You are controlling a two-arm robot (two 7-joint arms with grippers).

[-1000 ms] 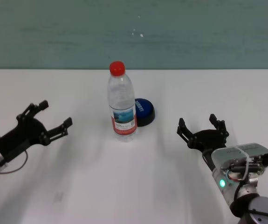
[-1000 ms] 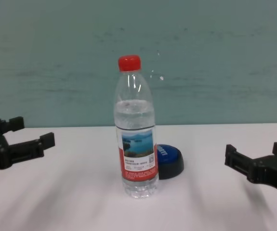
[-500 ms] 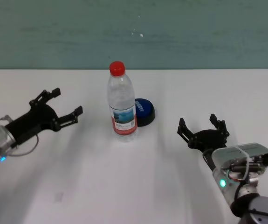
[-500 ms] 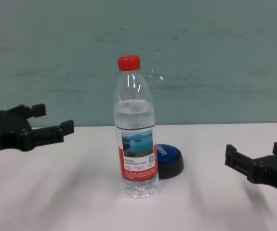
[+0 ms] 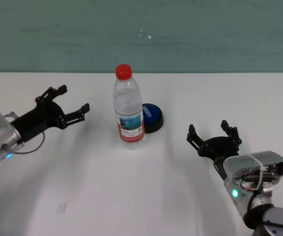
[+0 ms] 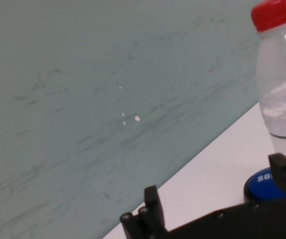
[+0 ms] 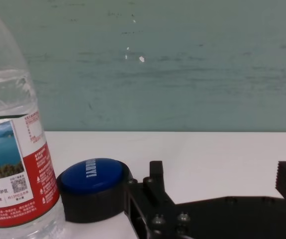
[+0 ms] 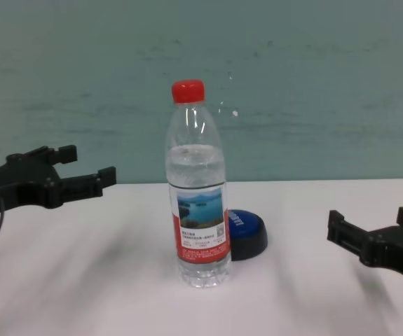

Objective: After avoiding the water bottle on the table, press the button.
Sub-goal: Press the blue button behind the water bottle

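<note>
The water bottle [image 5: 128, 109] stands upright on the white table [image 5: 141, 196], with a red cap and a lake label; it also shows in the chest view [image 8: 197, 192]. The blue button [image 5: 151, 117] sits just behind and to the right of it, partly hidden by the bottle in the chest view [image 8: 247, 231]. My left gripper [image 5: 72, 102] is open and empty, raised above the table to the left of the bottle. It also shows in the chest view [image 8: 87, 162]. My right gripper [image 5: 213, 135] is open and empty, low at the right.
A teal wall [image 5: 141, 34] runs behind the table's far edge. Bare tabletop lies in front of the bottle and between the two arms.
My left gripper has moved up, forward and to the right, toward the bottle. The right arm, the bottle and the button have not moved.
</note>
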